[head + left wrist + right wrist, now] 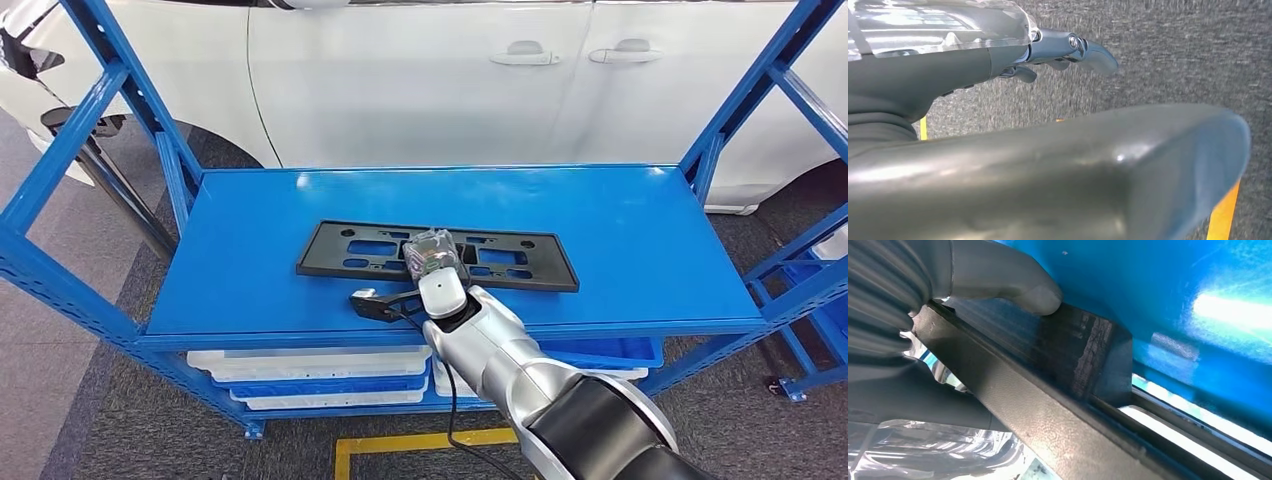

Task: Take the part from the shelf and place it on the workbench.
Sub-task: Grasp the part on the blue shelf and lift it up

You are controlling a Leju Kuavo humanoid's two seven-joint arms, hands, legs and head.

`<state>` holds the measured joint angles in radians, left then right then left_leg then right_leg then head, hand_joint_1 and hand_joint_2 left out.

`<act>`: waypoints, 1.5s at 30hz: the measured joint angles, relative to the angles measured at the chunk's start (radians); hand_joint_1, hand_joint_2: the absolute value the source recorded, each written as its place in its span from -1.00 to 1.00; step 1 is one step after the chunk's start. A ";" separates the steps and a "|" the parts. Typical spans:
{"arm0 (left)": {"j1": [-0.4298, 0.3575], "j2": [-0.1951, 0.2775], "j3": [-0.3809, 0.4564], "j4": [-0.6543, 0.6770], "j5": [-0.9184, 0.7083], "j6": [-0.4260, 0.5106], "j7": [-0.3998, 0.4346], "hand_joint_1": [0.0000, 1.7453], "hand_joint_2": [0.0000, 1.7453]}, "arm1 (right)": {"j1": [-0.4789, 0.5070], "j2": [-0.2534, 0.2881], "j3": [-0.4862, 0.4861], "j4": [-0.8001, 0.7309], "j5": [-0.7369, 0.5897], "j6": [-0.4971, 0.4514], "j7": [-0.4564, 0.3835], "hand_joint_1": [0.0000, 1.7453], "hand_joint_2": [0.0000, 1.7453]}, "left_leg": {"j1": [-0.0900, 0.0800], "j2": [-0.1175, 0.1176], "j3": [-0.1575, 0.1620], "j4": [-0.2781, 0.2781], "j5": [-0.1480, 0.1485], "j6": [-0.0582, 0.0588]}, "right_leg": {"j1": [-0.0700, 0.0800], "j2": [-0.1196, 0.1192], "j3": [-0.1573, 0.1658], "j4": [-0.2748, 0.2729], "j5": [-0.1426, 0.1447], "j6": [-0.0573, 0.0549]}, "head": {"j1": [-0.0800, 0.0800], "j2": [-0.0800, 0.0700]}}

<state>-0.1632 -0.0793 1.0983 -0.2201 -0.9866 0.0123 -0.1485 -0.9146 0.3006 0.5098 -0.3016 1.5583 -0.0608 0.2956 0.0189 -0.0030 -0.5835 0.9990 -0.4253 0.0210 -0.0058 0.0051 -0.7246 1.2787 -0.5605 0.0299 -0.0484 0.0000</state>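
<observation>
Right wrist view: the part's [1068, 390] near edge is gripped by the right hand [923, 305], thumb on top. In the head view, the part [340, 250] lies flat on the blue shelf [620, 230]. Left hand [998, 55] hangs empty, fingers apart, above carpet.

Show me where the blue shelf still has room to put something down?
The blue shelf is bare left of the black part, right of it toward the post, and behind it by the white car. The front middle is crowded by the right hand.
</observation>
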 joint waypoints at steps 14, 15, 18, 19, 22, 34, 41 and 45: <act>0.000 -0.002 -0.005 0.000 0.004 0.010 -0.111 -1.00 1.00 | -0.004 -0.001 0.000 -0.002 0.000 -0.015 -0.005 1.00 1.00 | -0.004 -0.003 -0.069 0.173 -0.109 -0.047 | 0.002 -0.004 0.131 -0.292 0.147 -0.055 | 0.000 0.000; 0.001 -0.002 -0.005 0.000 0.005 0.014 -0.110 -1.00 1.00 | -0.004 -0.001 0.000 -0.001 0.000 -0.018 -0.006 1.00 1.00 | -0.003 -0.003 -0.103 0.241 -0.135 -0.050 | 0.003 -0.004 0.130 -0.291 0.147 -0.056 | 0.000 0.000; 0.003 0.000 -0.005 0.000 0.008 0.026 -0.109 -1.00 1.00 | -0.003 -0.001 -0.006 -0.003 -0.008 -0.046 -0.015 1.00 1.00 | -0.001 -0.002 -0.116 0.253 -0.102 -0.053 | 0.003 -0.003 0.130 -0.285 0.143 -0.055 | 0.000 0.000; 0.003 0.001 -0.005 0.000 0.009 0.030 -0.113 -1.00 1.00 | -0.004 -0.001 -0.013 -0.006 -0.017 -0.066 -0.022 1.00 1.00 | 0.000 -0.002 -0.085 0.185 -0.062 -0.052 | 0.003 -0.002 0.130 -0.282 0.141 -0.053 | 0.000 0.000; -0.001 0.002 -0.005 0.000 0.017 0.035 -0.133 -1.00 1.00 | -0.013 -0.002 -0.044 -0.032 -0.080 -0.174 -0.068 1.00 1.00 | -0.003 -0.002 -0.013 0.026 -0.005 -0.038 | 0.008 0.001 0.123 -0.271 0.136 -0.042 | 0.000 0.000; 0.002 0.004 0.008 0.000 0.079 0.050 -0.165 -1.00 1.00 | 0.115 -0.049 -0.254 -0.590 -0.900 -0.326 -0.633 1.00 1.00 | -0.005 -0.009 -0.013 0.011 -0.001 0.004 | 0.003 0.000 0.006 -0.050 0.064 -0.012 | 0.000 0.000; 0.017 0.005 0.024 0.000 0.091 0.071 -0.168 -1.00 1.00 | 0.313 -0.117 -0.320 -1.205 -1.620 0.048 -0.808 1.00 1.00 | -0.012 -0.012 -0.006 0.014 -0.020 -0.021 | 0.010 -0.006 0.112 -0.278 0.143 -0.045 | 0.000 0.000; 0.016 0.007 0.025 0.000 0.092 0.072 -0.167 -1.00 1.00 | 0.368 -0.130 -0.328 -1.335 -1.657 0.077 -0.826 1.00 1.00 | -0.007 -0.005 -0.084 0.200 -0.124 -0.037 | 0.002 -0.005 0.123 -0.290 0.144 -0.056 | 0.000 0.000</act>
<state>-0.1473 -0.0725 1.1236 -0.2201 -0.8943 0.0842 -0.3160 -0.5469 0.1706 0.1819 -1.6370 -0.0987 0.0165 -0.5306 0.0117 -0.0079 -0.6680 1.1994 -0.5490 -0.0156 -0.0039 -0.0003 -0.6014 0.9885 -0.4162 -0.0260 -0.0488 0.0000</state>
